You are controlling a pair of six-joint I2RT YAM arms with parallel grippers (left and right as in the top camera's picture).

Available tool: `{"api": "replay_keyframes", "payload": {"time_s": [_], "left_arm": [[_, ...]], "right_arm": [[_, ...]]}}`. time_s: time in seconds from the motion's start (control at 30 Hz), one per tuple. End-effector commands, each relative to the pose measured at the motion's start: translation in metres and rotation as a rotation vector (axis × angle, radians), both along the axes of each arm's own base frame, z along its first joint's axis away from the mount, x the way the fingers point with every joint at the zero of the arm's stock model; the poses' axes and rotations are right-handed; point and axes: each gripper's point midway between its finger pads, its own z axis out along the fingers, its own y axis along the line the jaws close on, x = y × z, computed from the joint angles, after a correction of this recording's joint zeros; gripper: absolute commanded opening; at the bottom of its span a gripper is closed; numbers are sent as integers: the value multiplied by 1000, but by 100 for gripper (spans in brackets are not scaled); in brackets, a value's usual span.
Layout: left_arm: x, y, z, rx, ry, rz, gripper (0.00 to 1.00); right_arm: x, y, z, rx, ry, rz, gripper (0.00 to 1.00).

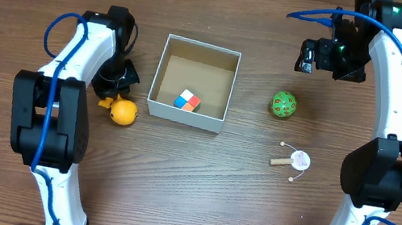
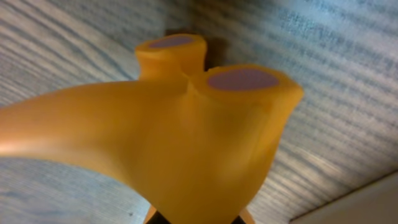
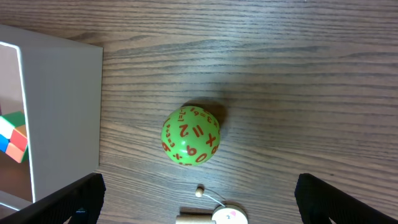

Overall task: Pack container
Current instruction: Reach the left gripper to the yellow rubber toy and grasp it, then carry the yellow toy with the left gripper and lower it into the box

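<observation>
Yellow toy (image 2: 180, 143), smooth and glossy like soft rubber, fills the left wrist view, with two stubby rounded knobs capped by flat purplish discs. Beneath everything is the table (image 1: 195, 193), brown wood with fine horizontal grain; no more of the room shows. Two white arms with black joints and looping blue cables reach in from the near edge, the left arm (image 1: 63, 106) and the right arm (image 1: 396, 121). The container (image 1: 184, 115), a square shallow cardboard box with white outer walls and a plain brown inside, sits mid-table between the arms. The left hand (image 1: 112, 91) is down at the yellow toy, just left of the container; it grips the toy. The right hand (image 3: 202, 199) hovers right of the container with its black fingertips spread wide apart and nothing between them. A green ball (image 1: 283, 104) covered in red numerals lies below it. Nearer the table's edge lies a small drum rattle (image 1: 295, 161) with a pale wooden handle and white round face. Inside the container, near its front wall, rests a little cube (image 1: 186, 101) of blue, orange and white squares.
</observation>
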Motion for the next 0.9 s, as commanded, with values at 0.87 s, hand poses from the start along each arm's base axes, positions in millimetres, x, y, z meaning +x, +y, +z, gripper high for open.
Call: {"api": "replay_keyframes", "payload": {"time_s": [0.87], "left_arm": [[17, -219, 259, -113, -773, -657, 4]], "right_arm": [[3, -1, 25, 2, -69, -11, 100]]}}
